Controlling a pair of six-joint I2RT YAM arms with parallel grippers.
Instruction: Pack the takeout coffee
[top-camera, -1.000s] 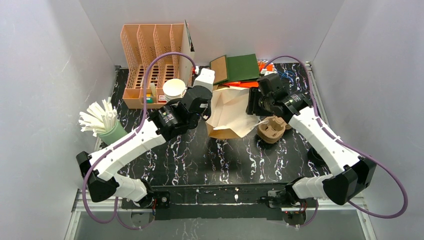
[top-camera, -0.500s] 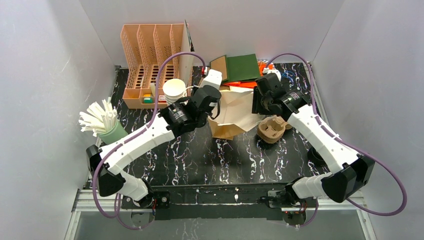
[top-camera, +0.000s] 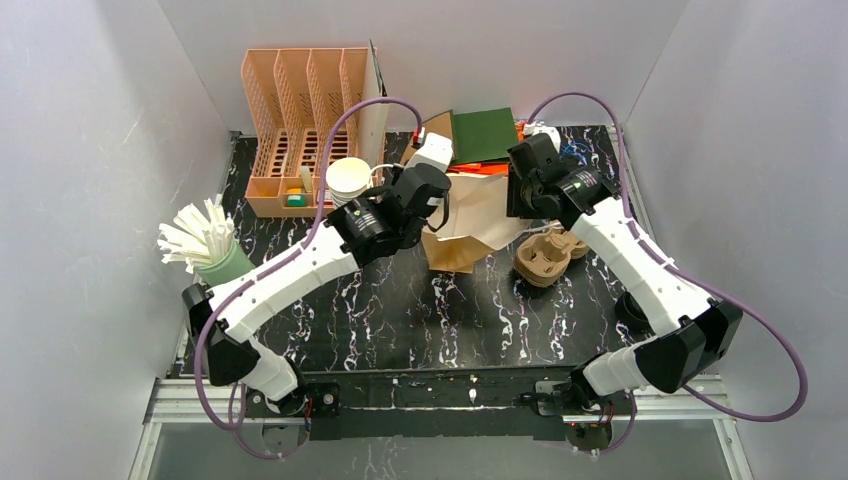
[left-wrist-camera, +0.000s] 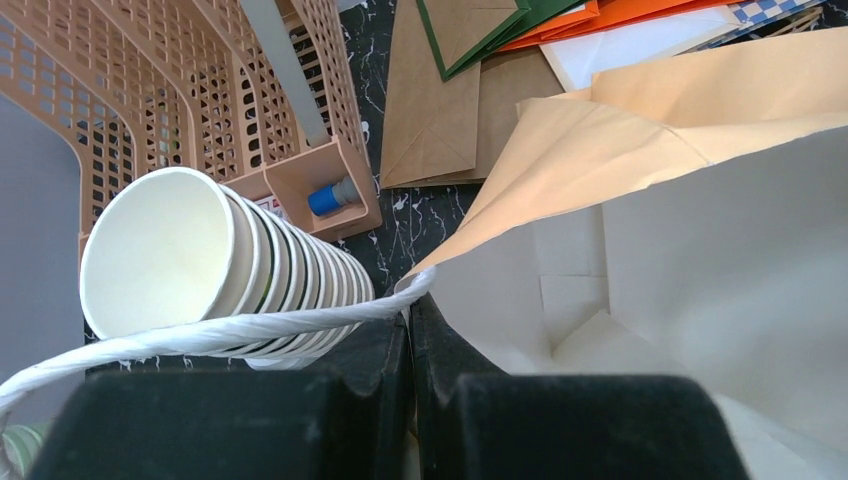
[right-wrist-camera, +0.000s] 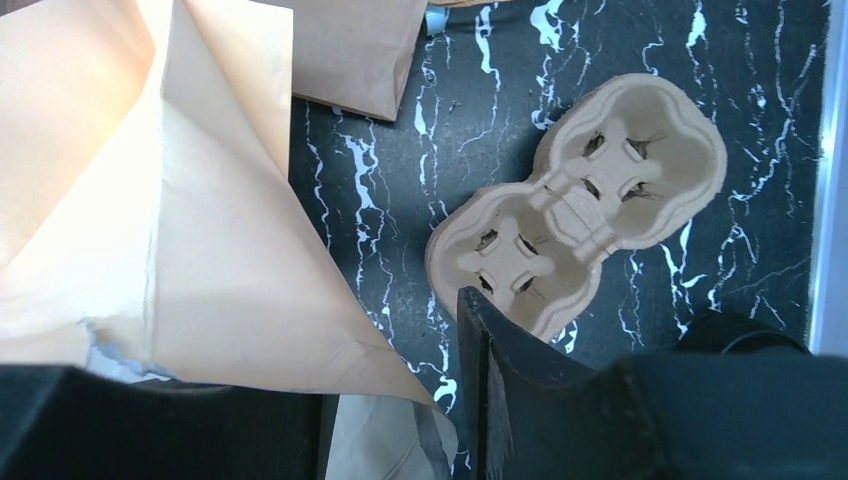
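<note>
The left pincer (left-wrist-camera: 410, 310) was clamped together on the paper bag's (left-wrist-camera: 700, 250) white handle (left-wrist-camera: 250, 335), holding the mouth open. The right pincer (right-wrist-camera: 390, 380) stood apart, narrowing, apparently astride the bag's edge. No takeout coffee was visible; packing unstarted.

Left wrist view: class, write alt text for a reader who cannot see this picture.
The left fingers, shut, pinch the white twisted handle of an open tan paper bag, its white inside showing. Left of it, a stack of lidless paper cups sits by a peach mesh organizer.
</note>
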